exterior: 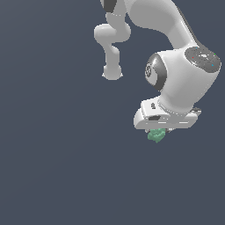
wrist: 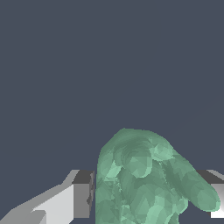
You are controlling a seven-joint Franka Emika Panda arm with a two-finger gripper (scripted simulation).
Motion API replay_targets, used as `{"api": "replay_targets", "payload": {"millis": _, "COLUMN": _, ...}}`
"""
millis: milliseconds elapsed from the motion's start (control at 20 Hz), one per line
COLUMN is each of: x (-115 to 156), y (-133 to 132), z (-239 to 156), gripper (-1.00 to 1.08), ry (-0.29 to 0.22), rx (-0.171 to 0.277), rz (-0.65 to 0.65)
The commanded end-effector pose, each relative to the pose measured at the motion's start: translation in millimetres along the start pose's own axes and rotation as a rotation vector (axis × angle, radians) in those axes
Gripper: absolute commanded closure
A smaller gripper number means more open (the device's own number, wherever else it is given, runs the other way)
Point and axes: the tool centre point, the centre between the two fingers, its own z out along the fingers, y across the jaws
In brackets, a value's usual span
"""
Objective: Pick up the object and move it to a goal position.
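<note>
In the exterior view, your gripper point(exterior: 158, 130) sits on the exterior view's right, pointing down from the white arm point(exterior: 184, 74), and the green object point(exterior: 156, 135) pokes out just beneath the hand, tucked in where the fingers would be; the fingers themselves are hidden there, and you cannot tell whether the blob hangs clear of the dark surface point(exterior: 57, 167) or rests on it. No goal marker shows. In the wrist view, the object point(wrist: 144, 179) fills the gap between the fingers point(wrist: 81, 194), one pad pressed against its flank and the other partly hidden behind a lobe, so you are clamped on it. By my reading you are in the carrying step: next, travel smoothly toward the goal and keep the squeeze steady, since the bumpy, lopsided shape could twist or slip.
</note>
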Motion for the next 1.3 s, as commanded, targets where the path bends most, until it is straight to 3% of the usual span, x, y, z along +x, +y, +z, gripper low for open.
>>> {"api": "replay_targets", "payload": {"millis": 0, "x": 8, "y": -8, "z": -8, "gripper": 1.08, "ry": 0.000, "rx": 0.000, "rz": 0.000}}
{"api": "replay_targets", "payload": {"millis": 600, "x": 37, "y": -35, "z": -37, "gripper": 1.08, "ry": 0.000, "rx": 0.000, "rz": 0.000}}
{"api": "replay_targets", "payload": {"millis": 1250, "x": 48, "y": -44, "z": -46, "gripper": 1.08, "ry": -0.001, "rx": 0.000, "rz": 0.000}}
